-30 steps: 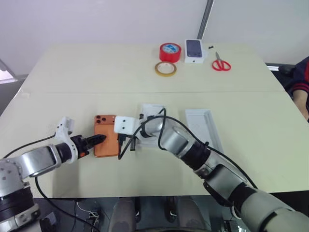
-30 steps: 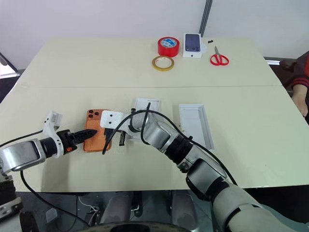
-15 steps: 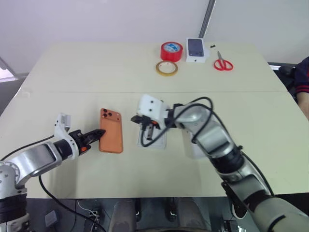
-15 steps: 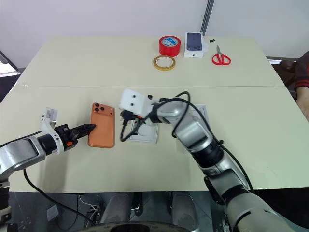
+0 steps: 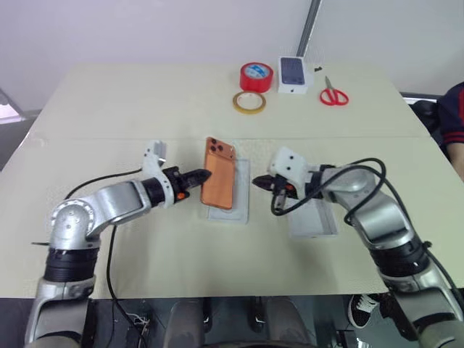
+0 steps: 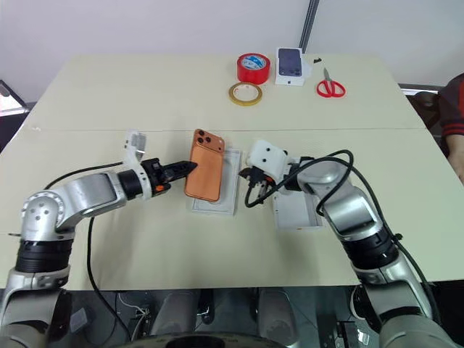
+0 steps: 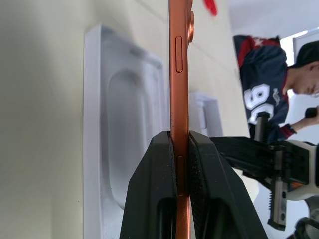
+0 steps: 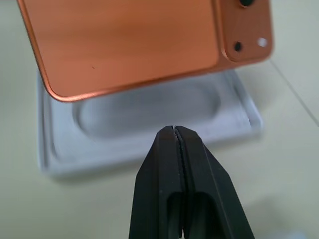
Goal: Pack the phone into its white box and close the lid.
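One phone, pinched by its edge in the left gripper, now rides lifted over the one insert with an oval recess instead of lying flat, while the right gripper, fingers pressed together and empty, has swung just beside the one white box.

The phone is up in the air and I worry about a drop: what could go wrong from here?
1. The left gripper pinches the phone only by one long edge, so it could pivot or slip out.
2. It hangs over the white insert with the oval recess, not the white box under the right arm; set down here, it could land askew.
3. The shut right gripper sits close to the phone's far edge and could knock it.
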